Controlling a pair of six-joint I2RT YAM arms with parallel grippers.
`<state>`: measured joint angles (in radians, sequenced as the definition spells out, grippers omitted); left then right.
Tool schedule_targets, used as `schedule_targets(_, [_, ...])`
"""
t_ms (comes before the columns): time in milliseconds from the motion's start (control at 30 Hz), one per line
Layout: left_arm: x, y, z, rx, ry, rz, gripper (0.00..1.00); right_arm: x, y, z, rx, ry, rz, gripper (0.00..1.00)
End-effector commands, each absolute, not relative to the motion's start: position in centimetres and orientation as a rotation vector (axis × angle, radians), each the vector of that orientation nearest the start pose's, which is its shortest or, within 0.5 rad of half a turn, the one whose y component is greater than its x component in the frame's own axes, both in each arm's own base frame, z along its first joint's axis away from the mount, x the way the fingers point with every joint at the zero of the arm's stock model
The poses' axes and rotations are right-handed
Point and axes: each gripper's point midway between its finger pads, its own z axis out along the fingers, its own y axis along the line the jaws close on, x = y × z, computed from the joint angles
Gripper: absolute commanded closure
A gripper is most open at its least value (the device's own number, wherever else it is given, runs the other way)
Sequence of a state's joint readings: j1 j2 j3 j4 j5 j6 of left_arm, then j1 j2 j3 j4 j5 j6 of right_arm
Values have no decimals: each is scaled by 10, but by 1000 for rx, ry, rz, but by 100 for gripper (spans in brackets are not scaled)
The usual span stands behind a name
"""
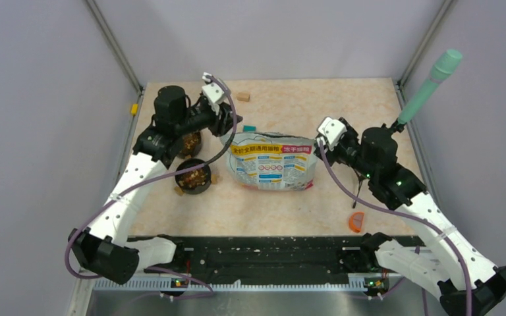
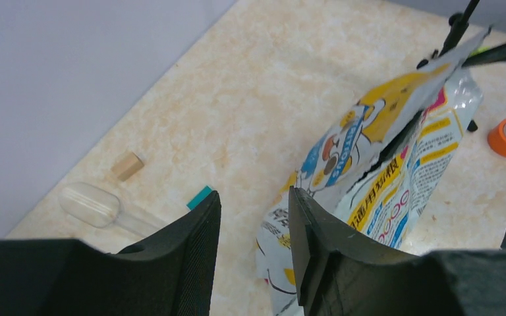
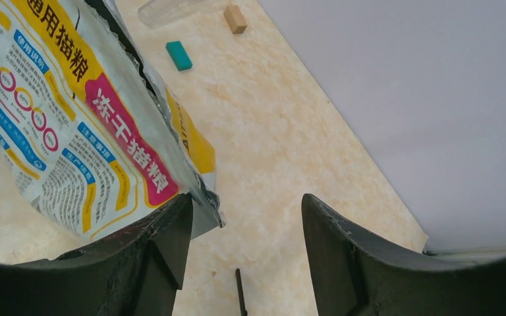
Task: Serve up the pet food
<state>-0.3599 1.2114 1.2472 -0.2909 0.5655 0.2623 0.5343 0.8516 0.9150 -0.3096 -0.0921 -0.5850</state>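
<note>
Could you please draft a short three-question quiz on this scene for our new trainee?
1. True or false: the black bowl nearest the arm bases, left of the bag, is empty.
2. What colour is the small block beside the handle of the clear scoop?
3. What is the left gripper holding? A: the bag; B: the scoop; C: nothing.
Key: 1 false, it holds pet food; 2 teal; 3 C, its jaws stand open and empty.
</note>
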Motion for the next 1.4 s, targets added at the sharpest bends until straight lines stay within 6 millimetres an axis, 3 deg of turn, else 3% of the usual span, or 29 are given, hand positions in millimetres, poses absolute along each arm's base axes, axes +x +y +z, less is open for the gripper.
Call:
schedule_targets(0, [313,-212,380,908,1529,-624,53,269,162,324,-1003,1466,111,37])
schedule_targets(233, [298,-201,419,852,1421,-572,53,255,169,345,-1049,1452,181,36])
schedule_targets(500, [313,-179,435,633,1462,-493,53,236,172,379,-1071,1435,255,36])
schedule_targets(567, [324,-168,437,515,1531,-468,51,243,166,398,-988,1443,230,36])
schedule_targets(667, [345,-147,430,311,1685,-403,43,274,136,441,-633,1496,125,17])
schedule_targets(733, [360,-131,422,187,1781,-326,41,287,128,456,-544,1502,76,14])
schedule_targets(833, [378,-105,413,26,1826,-190,40,302,122,474,-405,1466,70,3])
schedule_targets(933, [388,-82,406,-155,1819,-178,40,321,120,472,-298,1538,86,1])
schedule_targets(1067, [392,-62,383,-326,1967,-188,39,337,124,461,-230,1650,98,1])
schedule_targets(1200, [395,-29,351,-572,2064,12,38,345,118,448,-118,1684,118,1])
schedule_targets(1367, [389,-16,320,-660,2210,179,39,350,121,436,-138,1762,94,1])
